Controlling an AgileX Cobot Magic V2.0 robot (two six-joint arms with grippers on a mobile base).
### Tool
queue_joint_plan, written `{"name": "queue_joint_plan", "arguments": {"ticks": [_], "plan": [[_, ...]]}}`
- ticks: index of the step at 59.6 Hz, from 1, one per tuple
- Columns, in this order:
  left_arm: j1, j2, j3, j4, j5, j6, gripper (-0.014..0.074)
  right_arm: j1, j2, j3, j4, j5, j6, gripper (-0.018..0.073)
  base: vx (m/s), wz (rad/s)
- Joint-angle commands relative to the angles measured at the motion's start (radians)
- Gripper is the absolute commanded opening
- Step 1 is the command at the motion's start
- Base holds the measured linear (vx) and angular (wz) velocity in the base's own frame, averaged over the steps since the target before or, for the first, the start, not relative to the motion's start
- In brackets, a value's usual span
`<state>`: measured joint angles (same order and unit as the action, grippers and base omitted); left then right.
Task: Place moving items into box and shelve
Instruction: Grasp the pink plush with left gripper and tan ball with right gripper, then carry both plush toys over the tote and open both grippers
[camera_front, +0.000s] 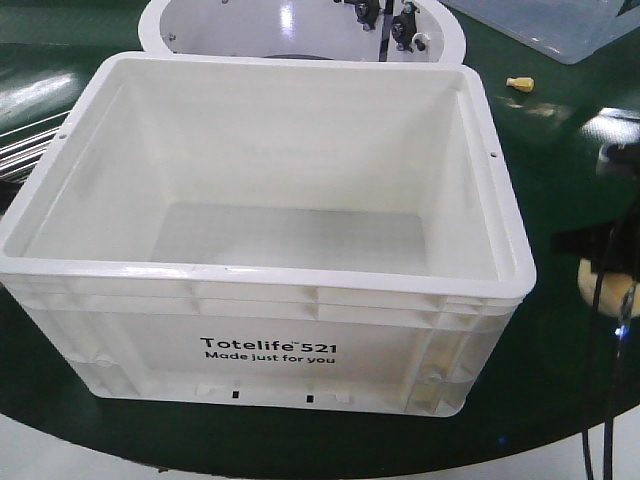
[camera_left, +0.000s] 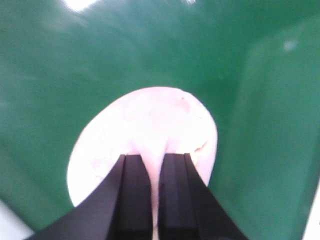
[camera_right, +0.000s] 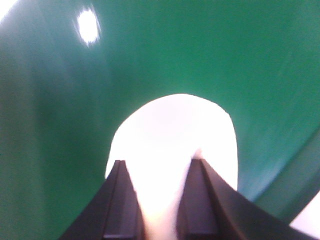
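The left gripper (camera_left: 154, 165) pinches a pale pink round bun (camera_left: 145, 125) over the green tabletop (camera_left: 50, 75); the right gripper (camera_right: 159, 167) clamps a second pale bun (camera_right: 172, 130) (glare-washed), both outside the large white plastic tote (camera_front: 120, 330).

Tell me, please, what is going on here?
The left gripper is pinched shut on a pale bun over the green table, and the right gripper grips a pale bun too; they are separate buns. The white box stands open and empty, so nothing is packed yet.
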<state>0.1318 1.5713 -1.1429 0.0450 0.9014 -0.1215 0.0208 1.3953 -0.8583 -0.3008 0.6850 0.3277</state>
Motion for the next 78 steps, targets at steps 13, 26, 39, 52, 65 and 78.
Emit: {"name": "queue_joint_plan", "arguments": {"ticks": [13,26,39,52,65,78], "plan": [[-0.002,-0.340,-0.035,-0.002,-0.102,-0.042,-0.0003,-0.001,-0.176,-0.276,-0.106,0.046,-0.083,-0.0008,0.00,0.00],[-0.004,-0.499,-0.135,-0.192,-0.108,0.090,-0.0003,-0.001,-0.222,-0.431,0.019,0.020,-0.199,-0.0006,0.00,0.00],[-0.004,-0.504,-0.238,-0.788,-0.108,0.431,-0.0001,0.187,-0.196,-0.530,0.255,-0.018,-0.389,-0.0004,0.00,0.00],[-0.041,-0.443,-0.237,-0.966,-0.008,0.541,-0.0001,0.485,-0.093,-0.529,0.221,-0.041,-0.320,-0.0004,0.00,0.00],[-0.248,-0.312,-0.237,-0.829,-0.025,0.541,-0.0001,0.609,0.011,-0.529,0.138,-0.075,-0.185,0.0008,0.00,0.00],[-0.390,-0.214,-0.237,-0.534,-0.109,0.421,-0.0001,0.607,0.058,-0.529,0.108,-0.102,-0.125,0.0137,0.00,0.00]]}}
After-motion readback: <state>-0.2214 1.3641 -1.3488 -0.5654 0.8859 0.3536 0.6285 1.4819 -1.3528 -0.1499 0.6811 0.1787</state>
